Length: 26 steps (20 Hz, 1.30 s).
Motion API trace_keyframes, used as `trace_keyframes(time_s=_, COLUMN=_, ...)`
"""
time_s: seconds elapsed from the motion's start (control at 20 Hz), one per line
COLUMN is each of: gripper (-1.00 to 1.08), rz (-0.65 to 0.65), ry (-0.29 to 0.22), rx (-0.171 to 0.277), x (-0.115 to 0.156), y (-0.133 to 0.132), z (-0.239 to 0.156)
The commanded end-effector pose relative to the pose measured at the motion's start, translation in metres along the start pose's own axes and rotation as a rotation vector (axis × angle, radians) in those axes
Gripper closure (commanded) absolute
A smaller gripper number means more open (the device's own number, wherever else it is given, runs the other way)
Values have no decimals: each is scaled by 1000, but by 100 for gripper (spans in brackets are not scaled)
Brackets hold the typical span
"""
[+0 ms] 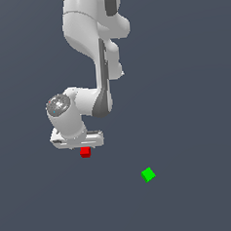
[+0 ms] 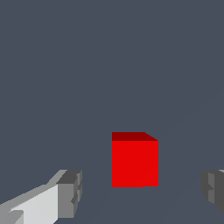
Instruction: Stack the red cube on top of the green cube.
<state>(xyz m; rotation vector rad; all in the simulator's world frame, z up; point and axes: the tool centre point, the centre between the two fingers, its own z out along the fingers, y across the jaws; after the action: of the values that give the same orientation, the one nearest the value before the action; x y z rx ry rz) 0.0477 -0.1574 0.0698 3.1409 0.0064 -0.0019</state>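
Your gripper (image 2: pixel 140 192) stands wide around the red cube (image 2: pixel 134 162), which sits roughly centred between the fingers (image 2: pixel 70 194) and well apart from the green cube (image 1: pixel 148 174), so closing now may clamp it squarely.

I am looking into a computer-made test place, not a real room. The floor (image 1: pixel 193 82) is one flat dark grey-blue colour with no walls, no furniture and no marks. My white robot arm (image 1: pixel 90 46) looks smooth and drawn, and the red cube (image 2: pixel 134 162) has flat, plain sides.
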Motion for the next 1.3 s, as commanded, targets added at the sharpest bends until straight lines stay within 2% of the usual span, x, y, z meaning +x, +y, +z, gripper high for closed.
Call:
trace_keyframes(time_s=0.0, gripper=-92, rz=0, ry=0, rx=0, x=0, y=0, z=1)
trace_keyframes(time_s=0.5, gripper=-92, rz=-1, ry=1, rx=0, x=0, y=0, z=43)
trace_keyframes(time_s=0.8, gripper=-92, rz=-1, ry=1, rx=0, x=1, y=0, z=50)
trace_keyframes(time_s=0.85, gripper=108, rz=-1, ry=1, rx=0, x=1, y=0, z=50)
trace_keyframes(time_s=1.25, gripper=108, rz=-1, ry=1, rx=0, x=1, y=0, z=50)
